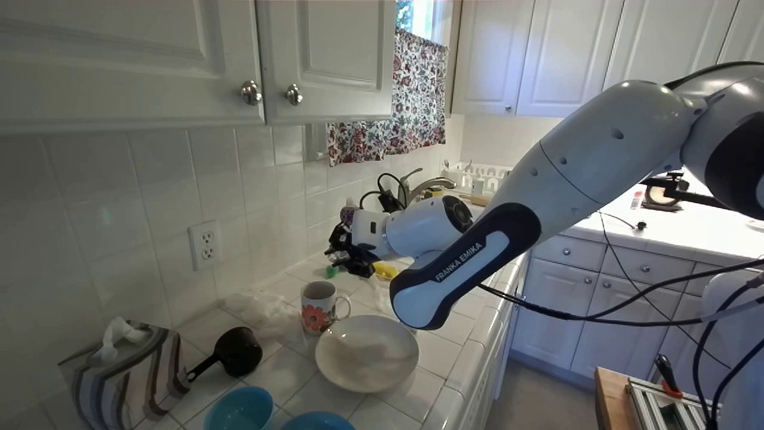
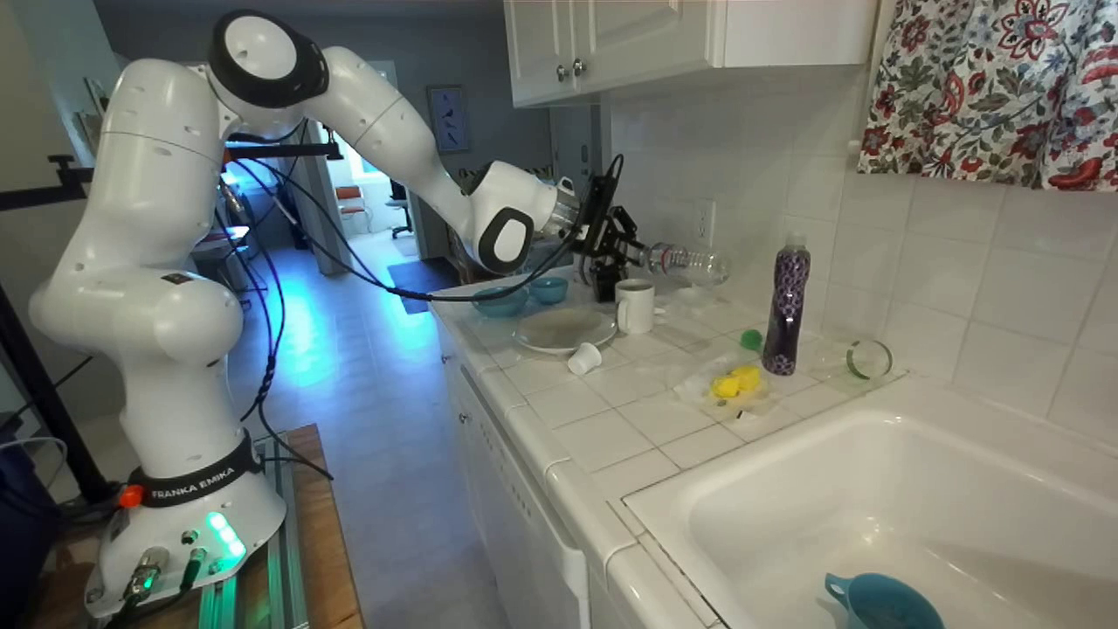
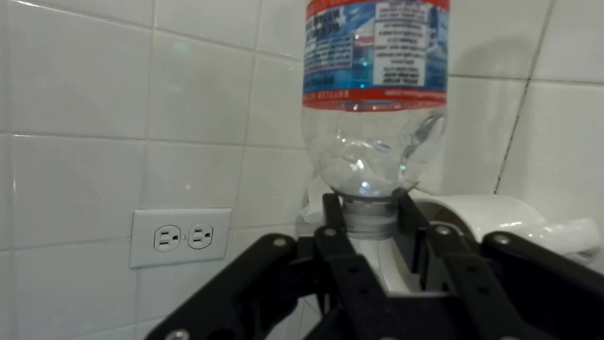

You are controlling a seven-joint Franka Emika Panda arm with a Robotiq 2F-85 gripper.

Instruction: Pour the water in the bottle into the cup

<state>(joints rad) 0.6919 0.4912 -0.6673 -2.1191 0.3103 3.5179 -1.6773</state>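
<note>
My gripper [image 3: 369, 212] is shut on the neck of a clear plastic bottle [image 3: 375, 137] with a red and blue label. In an exterior view the clear bottle [image 2: 690, 265] lies about level in my gripper [image 2: 622, 253], its base toward the wall. I cannot tell how much water it holds. The cup, a white mug with a red flower [image 1: 318, 309], stands upright below; it also shows in an exterior view [image 2: 636, 307]. In the wrist view the mug [image 3: 495, 215] appears sideways beside the right finger. The dark purple bottle [image 2: 786, 310] stands upright near the wall, apart from my gripper.
A wide white bowl [image 1: 367, 355] stands next to the mug. A small white cup [image 2: 584, 359] lies on its side. Blue bowls [image 1: 240, 409], a black scoop [image 1: 239, 352], a yellow item [image 2: 736, 382] and the sink [image 2: 699, 515] are nearby. The tiled wall [image 3: 80, 184] is close.
</note>
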